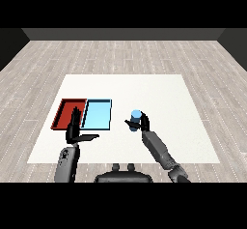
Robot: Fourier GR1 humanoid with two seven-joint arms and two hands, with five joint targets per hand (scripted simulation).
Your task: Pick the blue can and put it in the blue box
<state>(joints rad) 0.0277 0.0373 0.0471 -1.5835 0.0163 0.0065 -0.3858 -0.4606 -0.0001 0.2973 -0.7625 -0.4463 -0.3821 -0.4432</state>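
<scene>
From my station I see the right hand (142,123) with its fingers curled round the blue can (135,119), which stands upright in that grasp, over the white worktop (159,93) and to the right of the light blue tray (98,114), apart from it. I cannot tell whether the can's base touches the worktop. The red tray (65,113) lies just left of the blue one, their sides touching. My left hand (75,131) holds nothing; its fingers are straight and point up over the near edge of the two trays, thumb stretched out to the right.
</scene>
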